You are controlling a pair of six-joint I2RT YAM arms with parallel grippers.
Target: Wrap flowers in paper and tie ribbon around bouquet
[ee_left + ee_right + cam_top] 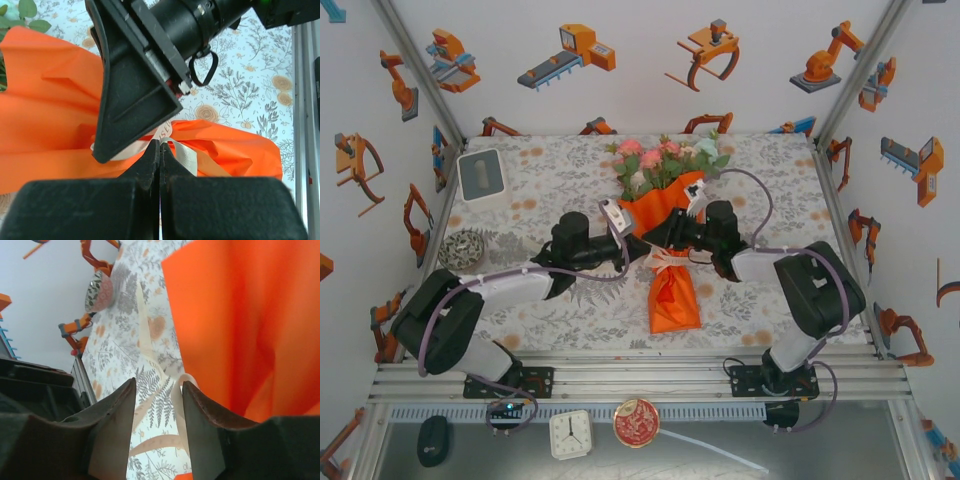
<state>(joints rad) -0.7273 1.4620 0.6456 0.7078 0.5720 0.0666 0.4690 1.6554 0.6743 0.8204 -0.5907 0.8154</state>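
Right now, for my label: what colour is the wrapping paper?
Paper: bright orange, best in left wrist view.

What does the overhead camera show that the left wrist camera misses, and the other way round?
Overhead adds the flowers with their pink and white blooms, a patterned bowl and a small clock. The left wrist adds a close look at the left gripper, shut tight with its tips at the ribbon. Both share the orange paper, the ribbon and the flower-print tablecloth.
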